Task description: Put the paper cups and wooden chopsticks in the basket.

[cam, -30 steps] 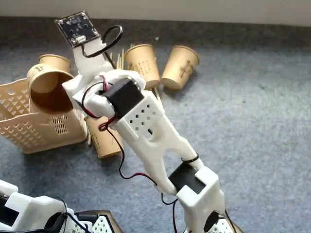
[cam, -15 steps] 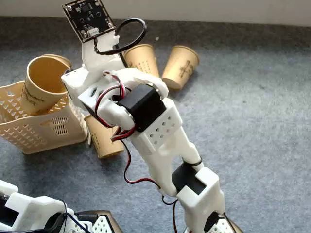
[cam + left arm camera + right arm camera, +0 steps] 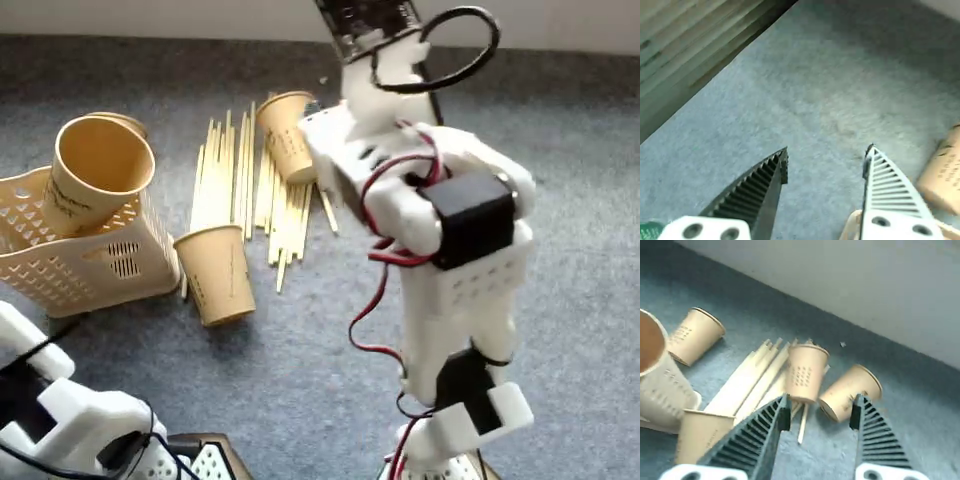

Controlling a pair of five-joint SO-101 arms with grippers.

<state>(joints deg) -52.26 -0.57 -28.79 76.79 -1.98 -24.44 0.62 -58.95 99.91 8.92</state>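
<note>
Basket (image 3: 60, 260) sits far left with one cup (image 3: 95, 175) leaning in it; right gripper (image 3: 820, 412) hangs high, jaws wide and empty, and left gripper (image 3: 825, 160) is wide and empty too. Chopsticks (image 3: 240, 185) lie fanned ahead of the right jaws, long axes toward the wall. A far cup (image 3: 805, 371) lies on them and a near cup (image 3: 215, 275) crowds their basket end, so I'd clear those first

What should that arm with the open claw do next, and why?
Probably lower the right gripper onto the cup straight ahead: its jaws stand open and empty, and that cup lies on the carpet, not yet in the basket.
</note>
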